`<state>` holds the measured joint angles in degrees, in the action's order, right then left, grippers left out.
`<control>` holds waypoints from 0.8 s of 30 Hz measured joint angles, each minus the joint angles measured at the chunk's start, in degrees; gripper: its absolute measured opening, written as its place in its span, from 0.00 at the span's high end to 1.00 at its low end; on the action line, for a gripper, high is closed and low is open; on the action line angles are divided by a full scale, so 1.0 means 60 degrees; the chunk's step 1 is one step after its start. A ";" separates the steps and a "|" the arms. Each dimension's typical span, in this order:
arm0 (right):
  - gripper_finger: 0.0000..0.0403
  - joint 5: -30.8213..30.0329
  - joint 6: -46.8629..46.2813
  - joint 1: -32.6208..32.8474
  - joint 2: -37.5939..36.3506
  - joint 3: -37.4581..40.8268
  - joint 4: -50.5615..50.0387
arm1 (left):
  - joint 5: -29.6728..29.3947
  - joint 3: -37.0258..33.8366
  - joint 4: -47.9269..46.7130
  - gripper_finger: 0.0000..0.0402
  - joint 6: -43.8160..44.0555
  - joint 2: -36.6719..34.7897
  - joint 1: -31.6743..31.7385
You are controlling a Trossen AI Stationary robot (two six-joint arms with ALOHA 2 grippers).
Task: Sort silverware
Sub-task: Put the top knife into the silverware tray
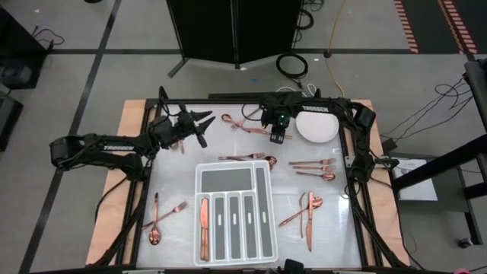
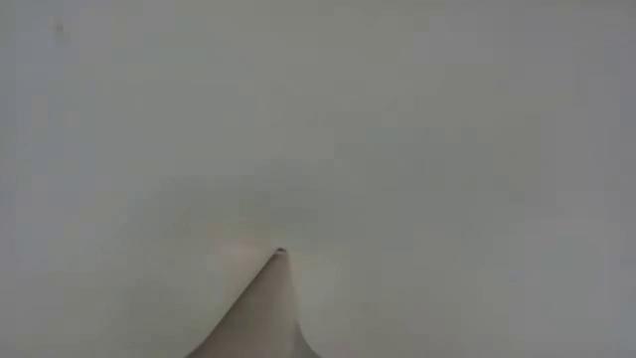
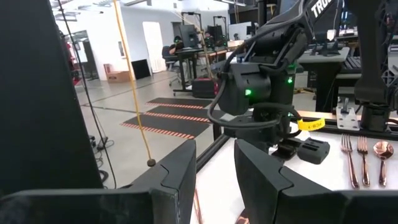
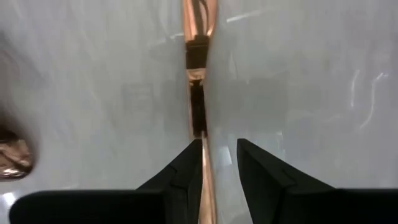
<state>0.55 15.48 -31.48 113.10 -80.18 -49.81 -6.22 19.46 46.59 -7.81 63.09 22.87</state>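
Observation:
Copper silverware lies scattered on the white table. My right gripper (image 1: 278,138) (image 4: 219,155) points down at the far middle, open. The slim handle (image 4: 198,93) of one copper piece runs between its fingers, close to one of them. A copper spoon bowl (image 4: 11,158) lies beside it. My left gripper (image 1: 202,124) (image 3: 215,168) hangs level above the far left of the table, open with nothing between its fingers, facing the right arm (image 3: 261,87). The low view is a pale blur. My right gripper stands over the copper handle (image 4: 205,163) from above, pointing down, one finger on each side. The handle runs close along the inner side of one finger (image 4: 183,168), with a gap to the other. Whether the finger touches it I cannot tell.
The white divided tray (image 1: 199,176) sits at the near middle, with a knife (image 1: 204,228) in its left slot. A round white plate (image 1: 316,126) stands at the far right. More silverware lies by the tray's far edge (image 1: 245,157), at the right (image 1: 313,164) (image 1: 306,213) and at the near left (image 1: 163,217).

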 joint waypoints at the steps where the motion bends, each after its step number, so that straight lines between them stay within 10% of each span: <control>1: 0.77 0.0115 -0.0024 0.0000 -0.0005 0.0000 -0.0034 | 0.0000 0.0000 0.0000 0.72 0.0000 0.0000 0.0000; 24: 0.81 0.0588 -0.0481 0.0000 0.0022 0.1174 0.1135 | 0.0000 -0.0001 -0.0007 0.72 -0.0004 0.0000 -0.0001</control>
<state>4.08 12.60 -31.48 113.23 -73.14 -43.00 -6.22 19.46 46.54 -7.84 63.09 22.87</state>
